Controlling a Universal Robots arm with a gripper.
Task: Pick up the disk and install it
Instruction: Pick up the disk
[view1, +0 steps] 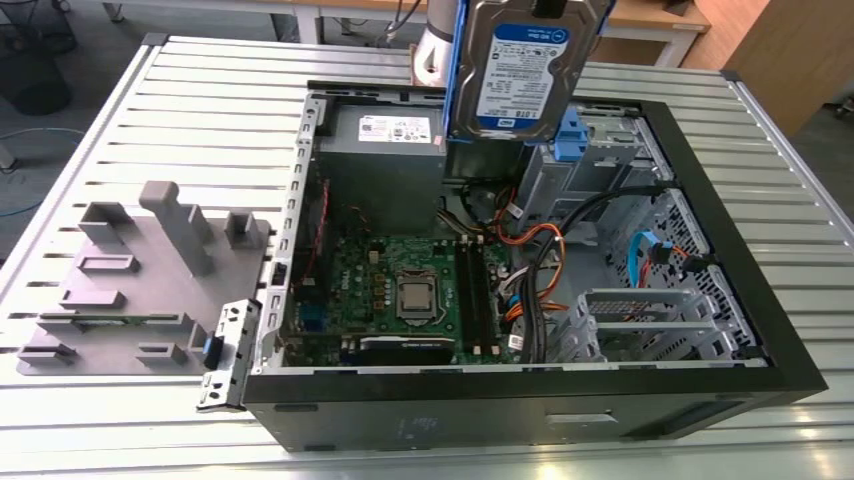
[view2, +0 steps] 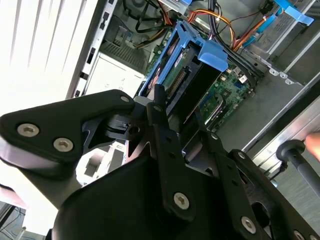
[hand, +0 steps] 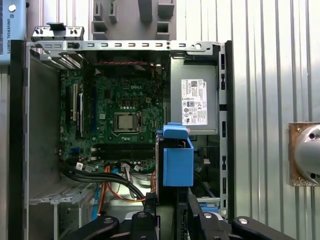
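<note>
The disk (view1: 527, 70) hangs on end in the air above the open computer case (view1: 534, 415), over the power-supply end, with its label toward the exterior view. In the second wrist view the hand (view2: 180, 107) is closed on the disk from both sides, and the blue end tab points away from the hand, down into the case. Hazards, taken from the exterior view's left to its right:

- The grey moulded fixture (view1: 134, 280) lies on the desk (view1: 801, 230) outside the case, well apart from the disk, and is probably no risk.
- The motherboard (view1: 400, 290) lies bare on the case floor. If the grip slips on the smooth housing, the disk would likely fall onto it.
- The power supply (view1: 380, 140) sits close by the disk. A skewed descent could knock a side rail against it.
- Loose orange and black cables (view1: 561, 240) cross the case interior and could snag the end tab.
- The metal drive cages (view1: 641, 320) have narrow openings. A tilted disk would probably jam in one.
</note>
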